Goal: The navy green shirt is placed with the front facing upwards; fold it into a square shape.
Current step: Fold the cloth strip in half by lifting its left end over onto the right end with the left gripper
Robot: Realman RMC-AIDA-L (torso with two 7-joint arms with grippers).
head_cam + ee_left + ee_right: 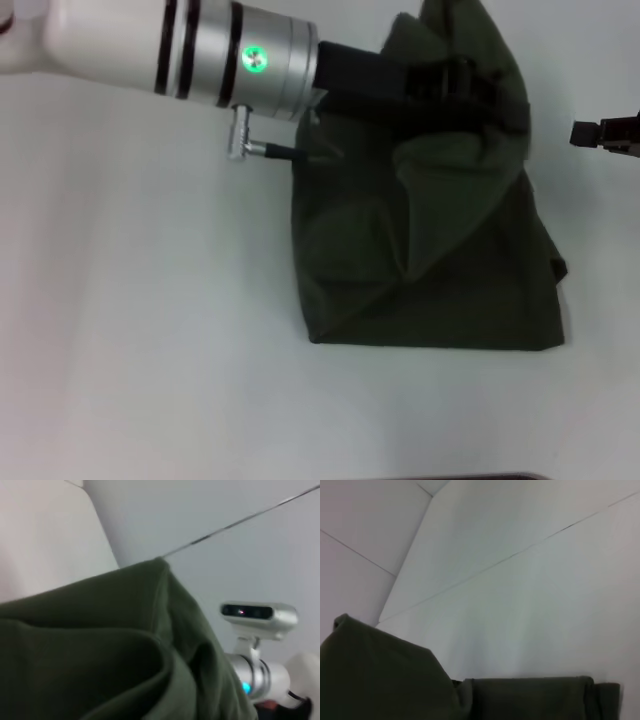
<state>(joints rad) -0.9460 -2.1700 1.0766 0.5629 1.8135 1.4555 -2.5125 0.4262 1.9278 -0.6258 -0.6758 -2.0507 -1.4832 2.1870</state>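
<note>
The navy green shirt (430, 260) lies partly folded on the white table (140, 300), its near edge straight, its far part lifted in a bunched peak. My left gripper (455, 82) reaches in from the upper left and is shut on that raised cloth, which drapes over and around its black fingers. No lettering shows. In the left wrist view the shirt (100, 650) fills the near field in folds. The shirt (385, 680) also lies low in the right wrist view. My right gripper (605, 133) hangs at the right edge, apart from the cloth.
The right arm's wrist camera and silver cuff (259, 614) show behind the lifted cloth in the left wrist view. White table surface spreads to the left of and in front of the shirt. A dark strip (480, 477) marks the table's near edge.
</note>
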